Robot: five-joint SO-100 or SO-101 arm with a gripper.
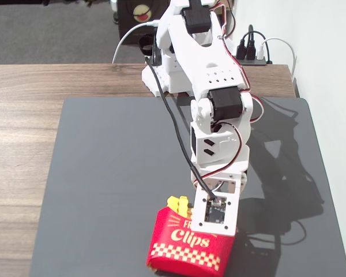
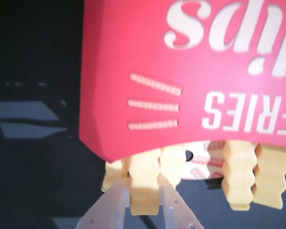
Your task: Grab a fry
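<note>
Right now the arm (image 1: 210, 92) reaches out across the dark mat (image 1: 115, 173) and bends down over the mouth of the red carton (image 1: 187, 245), which lies on the mat near its front edge. In the fixed view the wrist hides the gripper itself; only a few yellow tips (image 1: 177, 203) show to the left of it, above the carton's rim.

The wrist view tells more. There the carton (image 2: 190, 71) fills the upper part of the picture, upside down, and several yellow sticks poke out of its mouth toward the camera. The fry (image 2: 144, 183) nearest the jaws stands straight ahead of them, its long axis running from the carton's mouth down toward the gripper (image 2: 143, 198), in line with the reach and not across it. Two more fries (image 2: 255, 174) lie off to the right of the jaws, well clear of them.

The two pale fingers (image 2: 112, 210) are parted just about the width of that one fry, and its free end sits between their tips. They are touching its notched sides, but whether they are pressing on it I cannot tell. My judgement is that pulling back along the fry's length is still to come.
</note>
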